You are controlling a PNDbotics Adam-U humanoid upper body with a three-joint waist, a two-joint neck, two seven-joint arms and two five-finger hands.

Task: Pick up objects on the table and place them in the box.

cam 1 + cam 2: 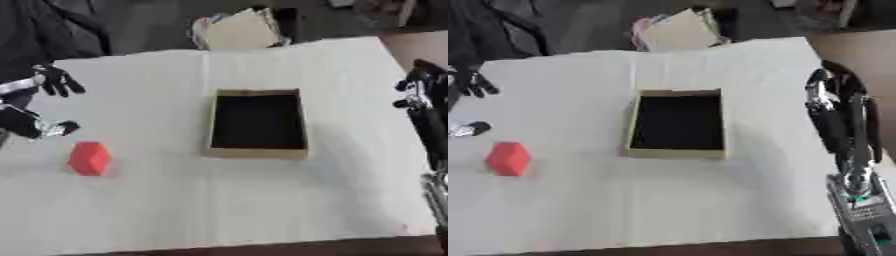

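Fingers of the left hand spread and relaxed at the left edge, dark upper ones fanned out, lower ones with silver tips pointing right, nothing between them. Red block just below those lower fingertips, resting on the white table, apart from the hand, not touched. Box well to the right of the fingers, near the table's middle: tan walls, black inside, open on top, holding nothing visible. Right hand at the right edge, seen best from the right eye, black and silver, hanging beside the box's right wall with a strip of table between; fingers too blurred to read, cannot tell whether open or closed. Nothing visibly held on that side. Beyond the far edge of the table, past the fingers, a pale stack of flat things on the dark floor.
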